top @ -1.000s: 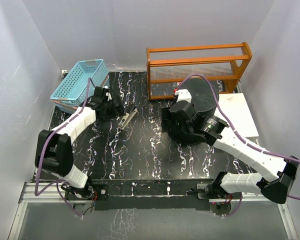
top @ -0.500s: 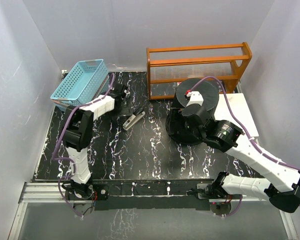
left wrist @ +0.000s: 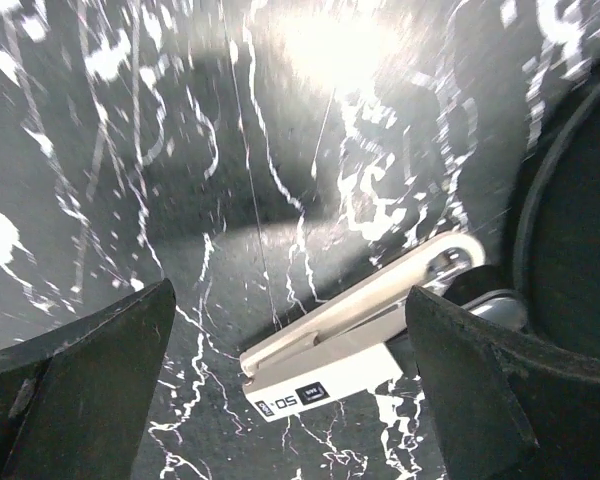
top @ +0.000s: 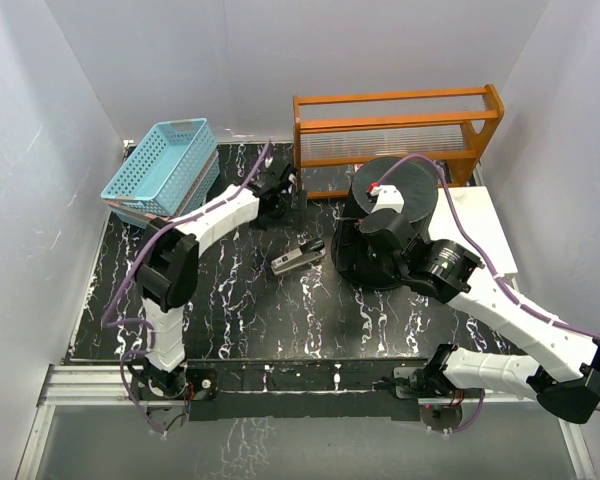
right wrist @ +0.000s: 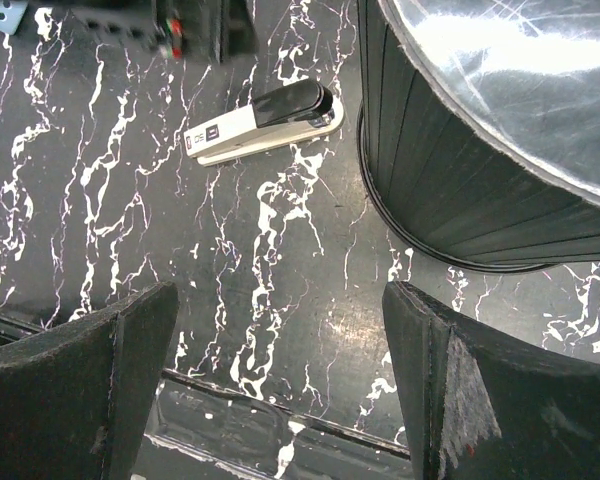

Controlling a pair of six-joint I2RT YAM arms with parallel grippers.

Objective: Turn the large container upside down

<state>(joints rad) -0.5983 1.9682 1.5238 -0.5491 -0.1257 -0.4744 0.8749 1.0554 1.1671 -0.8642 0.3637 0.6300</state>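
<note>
The large container (top: 412,182) is a round black bucket at the right of the table. It stands with its flat base up and its wider rim down on the table. In the right wrist view its ribbed wall (right wrist: 450,170) fills the upper right, and its rim (left wrist: 580,220) shows at the right edge of the left wrist view. My right gripper (right wrist: 280,380) is open and empty, above the table just left of the bucket. My left gripper (top: 280,190) is open and empty near the back middle, and its fingers frame the table in its own view (left wrist: 290,400).
A white and black stapler (top: 298,255) lies just left of the bucket, seen in both wrist views (left wrist: 360,335) (right wrist: 265,120). A wooden rack (top: 395,130) stands at the back. A blue basket (top: 160,165) sits back left. A white board (top: 475,225) lies at the right.
My left arm has swung right along the back of the table. The stapler has slid right, up to the bucket. My right arm is now still beside the bucket.
</note>
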